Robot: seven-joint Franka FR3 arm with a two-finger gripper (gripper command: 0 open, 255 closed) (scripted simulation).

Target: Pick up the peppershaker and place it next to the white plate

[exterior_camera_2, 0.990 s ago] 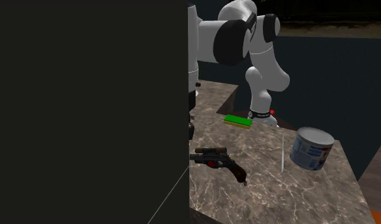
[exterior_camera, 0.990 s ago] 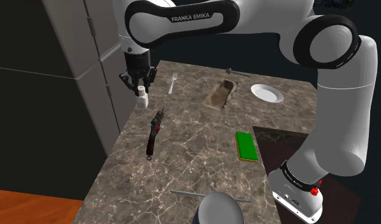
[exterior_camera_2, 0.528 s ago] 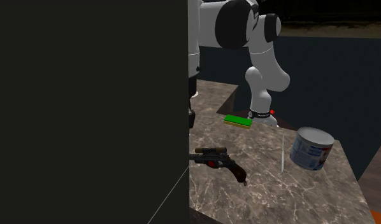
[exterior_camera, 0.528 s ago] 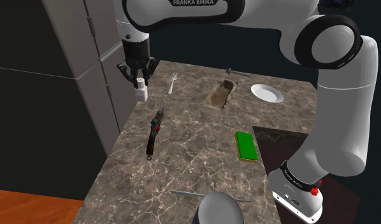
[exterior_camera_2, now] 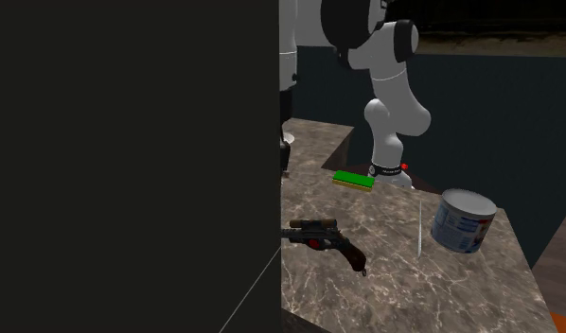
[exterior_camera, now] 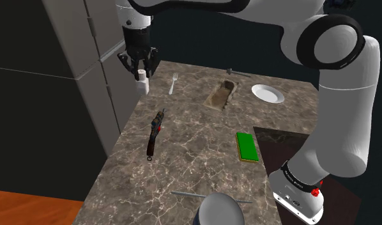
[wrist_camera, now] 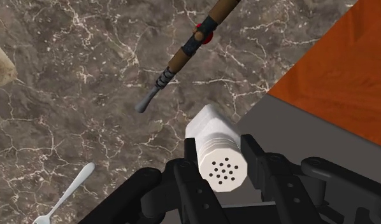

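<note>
A white pepper shaker (exterior_camera: 142, 84) with a perforated top hangs in the air above the far corner of the marble table, at the shoulder view's left. My black gripper (exterior_camera: 140, 70) is shut on it from above. In the wrist view the fingers (wrist_camera: 193, 158) clasp the shaker (wrist_camera: 210, 129) on both sides near its holed cap, with the gripper (wrist_camera: 221, 151) high over the table's edge. The white plate (exterior_camera: 267, 94) lies on the table far off toward the shoulder view's right, near the back edge.
Below the shaker lie a toy pistol (exterior_camera: 154, 131) and a fork (exterior_camera: 173, 83). A brown object (exterior_camera: 221, 94) sits between the fork and the plate. A green block (exterior_camera: 246, 146) and a tin can (exterior_camera_2: 464, 220) are nearer the stand. A grey cabinet (exterior_camera: 87, 57) borders the table.
The gripper has risen with the shaker held in it, lifting it off the table and a little toward the back. Nothing else on the table moved.
</note>
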